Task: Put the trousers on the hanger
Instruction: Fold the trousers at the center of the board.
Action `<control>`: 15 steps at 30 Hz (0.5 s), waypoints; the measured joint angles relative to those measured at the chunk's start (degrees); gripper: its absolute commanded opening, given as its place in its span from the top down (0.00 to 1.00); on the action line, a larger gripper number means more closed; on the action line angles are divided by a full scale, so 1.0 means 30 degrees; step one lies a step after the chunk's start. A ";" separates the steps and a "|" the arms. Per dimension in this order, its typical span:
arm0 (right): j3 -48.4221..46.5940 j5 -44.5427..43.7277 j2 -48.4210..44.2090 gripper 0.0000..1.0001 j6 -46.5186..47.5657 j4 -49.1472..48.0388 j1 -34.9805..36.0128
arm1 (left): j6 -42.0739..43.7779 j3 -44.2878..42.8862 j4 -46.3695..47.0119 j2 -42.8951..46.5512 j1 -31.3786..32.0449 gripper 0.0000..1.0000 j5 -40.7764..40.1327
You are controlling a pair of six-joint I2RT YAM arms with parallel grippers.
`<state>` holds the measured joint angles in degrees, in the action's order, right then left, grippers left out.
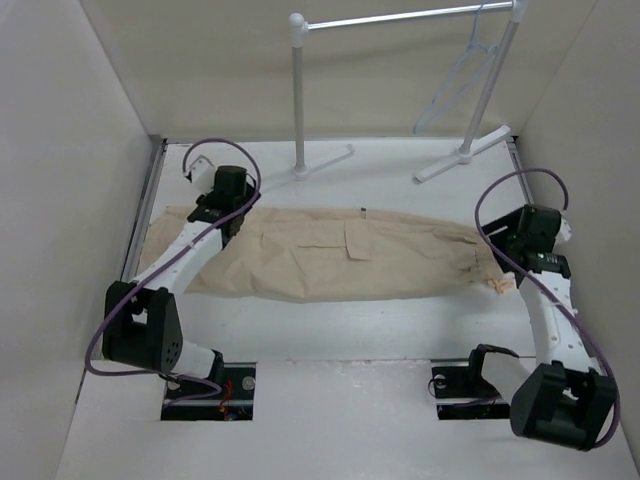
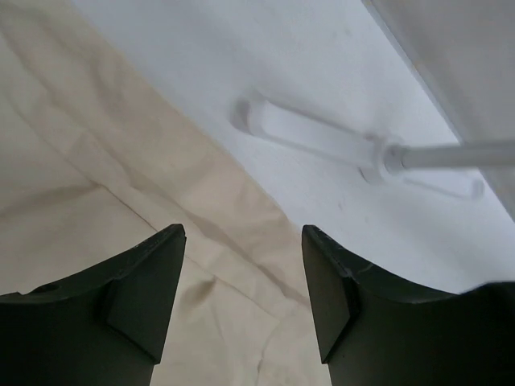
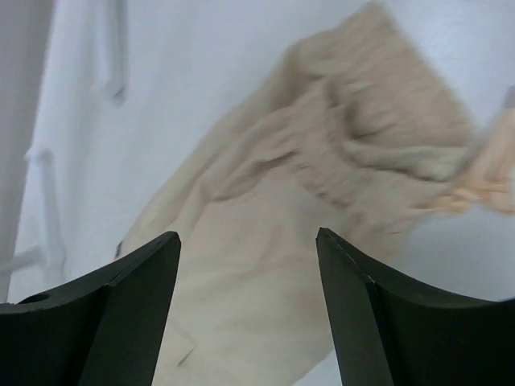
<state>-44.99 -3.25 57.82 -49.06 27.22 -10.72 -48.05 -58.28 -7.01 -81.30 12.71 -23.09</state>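
I stood by and saw the trousers (image 1: 330,255) lying flat across the white table (image 1: 330,335), stretched from left to right. The gathered waist was at the right end and the legs ran out to the left. A flap pocket (image 1: 358,238) faced upward near the middle, and a pale drawstring (image 1: 497,285) trailed off the waist onto the table. The hanger (image 1: 462,75) was well apart from the cloth. It hung by its hook from the metal rail (image 1: 400,17) of the white rack (image 1: 298,100) at the back, close to the rack's right-hand post. The left arm reached across the leg end of the trousers. In its wrist view the left gripper (image 2: 244,241) had its jaws parted with nothing between them, and it was poised over the far edge of the cloth where the tan fabric met bare table. One foot of the rack (image 2: 314,137) lay just beyond. The right gripper (image 3: 248,237) was spread wide too and held nothing. It looked down on the bunched waistband and the legs leading away from it. Neither set of fingers touched the fabric.
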 measured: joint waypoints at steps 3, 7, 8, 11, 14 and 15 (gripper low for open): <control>0.1355 -0.0313 0.0299 0.22 -0.0146 0.0335 -0.2120 | 0.0073 0.0634 0.0262 0.0015 0.1756 0.42 0.0648; 0.2710 -0.0321 0.2186 0.20 -0.0153 0.0634 -0.2776 | 0.0073 0.1683 0.0248 -0.0095 0.3075 0.42 0.1253; 0.2827 -0.0277 0.2688 0.20 -0.0160 0.0539 -0.2776 | 0.0073 0.1865 0.0240 -0.0095 0.3198 0.42 0.1333; 0.3045 -0.0255 0.4313 0.23 -0.0153 -0.0270 -0.2790 | 0.0073 0.2426 0.0328 -0.0080 0.3228 0.43 0.1435; 0.2900 -0.0058 0.5756 0.31 -0.0262 -0.1413 -0.2929 | 0.0058 0.3410 0.0401 0.0306 0.2994 0.43 0.1443; 0.2798 0.0022 0.6018 0.55 -0.0306 -0.1814 -0.2958 | 0.0036 0.3825 0.0335 0.0525 0.2871 0.43 0.1464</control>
<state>-36.60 -3.18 75.88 -49.98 21.78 -19.59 -47.94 -46.81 -6.00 -79.72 21.32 -18.70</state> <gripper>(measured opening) 0.697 0.572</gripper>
